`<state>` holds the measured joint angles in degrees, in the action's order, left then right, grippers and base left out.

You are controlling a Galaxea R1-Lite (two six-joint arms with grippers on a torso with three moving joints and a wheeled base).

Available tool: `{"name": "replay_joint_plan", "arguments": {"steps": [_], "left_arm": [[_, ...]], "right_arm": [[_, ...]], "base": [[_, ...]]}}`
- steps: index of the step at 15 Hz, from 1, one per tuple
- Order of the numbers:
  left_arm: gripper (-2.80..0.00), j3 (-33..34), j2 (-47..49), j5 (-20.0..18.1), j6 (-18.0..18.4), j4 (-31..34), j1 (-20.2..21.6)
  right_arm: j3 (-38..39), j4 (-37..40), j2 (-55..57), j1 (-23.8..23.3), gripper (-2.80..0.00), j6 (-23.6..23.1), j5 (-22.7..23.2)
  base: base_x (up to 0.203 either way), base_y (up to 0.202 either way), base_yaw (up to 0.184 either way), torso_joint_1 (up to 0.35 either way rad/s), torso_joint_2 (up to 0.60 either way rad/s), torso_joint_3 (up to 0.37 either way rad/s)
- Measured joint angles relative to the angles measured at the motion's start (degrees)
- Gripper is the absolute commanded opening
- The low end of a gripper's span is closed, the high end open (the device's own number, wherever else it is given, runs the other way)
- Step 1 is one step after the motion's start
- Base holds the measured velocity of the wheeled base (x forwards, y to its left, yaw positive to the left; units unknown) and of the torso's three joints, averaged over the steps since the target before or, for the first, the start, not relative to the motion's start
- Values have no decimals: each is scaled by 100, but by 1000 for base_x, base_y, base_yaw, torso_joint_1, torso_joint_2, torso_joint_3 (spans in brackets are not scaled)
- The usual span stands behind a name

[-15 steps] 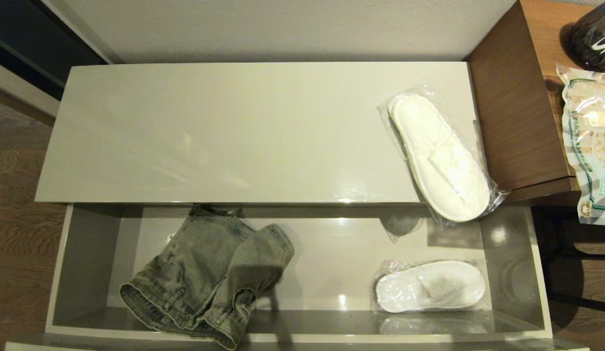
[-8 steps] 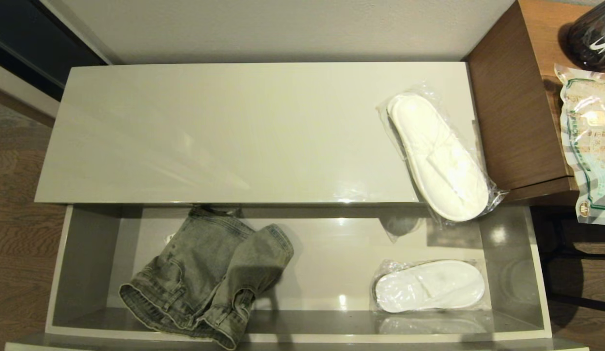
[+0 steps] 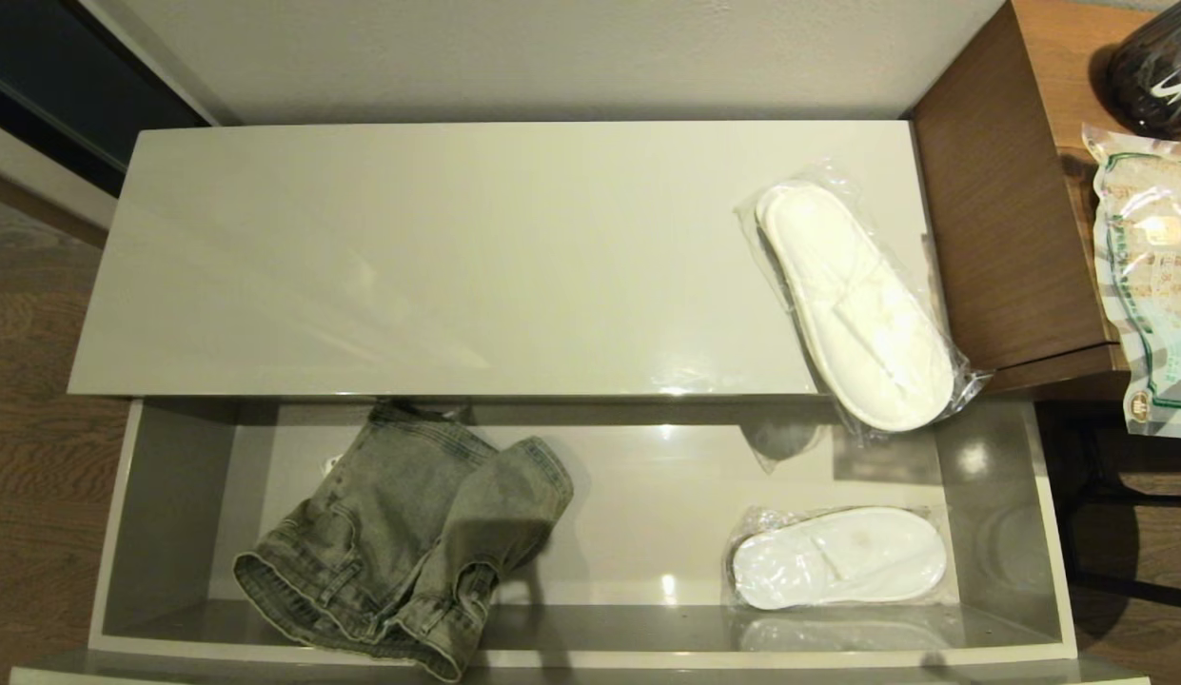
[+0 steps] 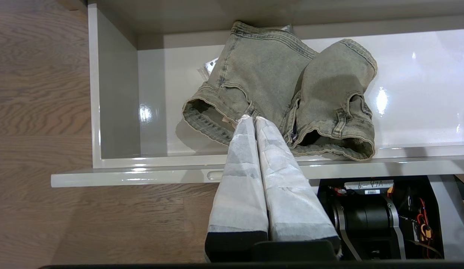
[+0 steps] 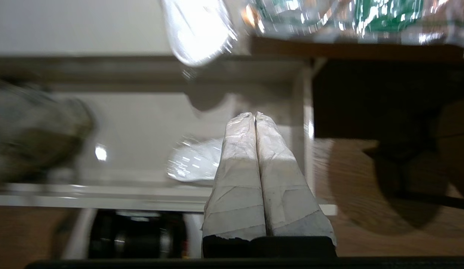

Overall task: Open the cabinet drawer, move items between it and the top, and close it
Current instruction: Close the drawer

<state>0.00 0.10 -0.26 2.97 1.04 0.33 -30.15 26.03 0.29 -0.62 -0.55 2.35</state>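
The cabinet drawer (image 3: 181, 495) stands pulled out below the glossy cream top (image 3: 438, 257). A folded grey-green denim garment (image 3: 404, 538) lies in the drawer's left half. One plastic-wrapped white slipper (image 3: 837, 557) lies in its right half. A second wrapped slipper (image 3: 852, 300) lies on the top's right end, its toe overhanging the front edge. Neither gripper shows in the head view. My left gripper (image 4: 253, 118) is shut and empty, held back above the drawer front near the denim (image 4: 284, 86). My right gripper (image 5: 254, 115) is shut and empty, above the drawer's right end by the slipper (image 5: 194, 160).
A brown wooden desk (image 3: 1013, 190) adjoins the cabinet on the right, carrying a green-printed crinkly bag (image 3: 1147, 276) and a dark round object (image 3: 1156, 67). Wood floor (image 3: 29, 409) lies on the left. My own base (image 4: 370, 220) sits under the drawer front.
The head view shows the drawer, the denim and both slippers in the same places. No arm appears in that view.
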Motion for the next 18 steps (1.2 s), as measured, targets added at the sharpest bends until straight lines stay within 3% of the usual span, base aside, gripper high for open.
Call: {"name": "replay_joint_plan", "arguments": {"steps": [3, 5, 7, 18], "left_arm": [[-280, 0, 0, 0, 0, 1, 0], [-280, 0, 0, -4, 0, 1, 0], [-280, 0, 0, -3, -1, 1, 0], [-280, 0, 0, -1, 0, 1, 0]], "right_arm": [[1949, -1827, -29, 0, -280, -839, -290], [2559, -2826, -39, 2, -280, -959, -214], [2804, -2690, -40, 7, -280, -538, -110], [3010, -2581, -40, 10, -280, -173, -142]], "base": [[0, 0, 0, 0, 0, 0], [0, 0, 0, 0, 0, 0], [0, 0, 0, 0, 0, 0], [0, 0, 0, 0, 0, 0]]}}
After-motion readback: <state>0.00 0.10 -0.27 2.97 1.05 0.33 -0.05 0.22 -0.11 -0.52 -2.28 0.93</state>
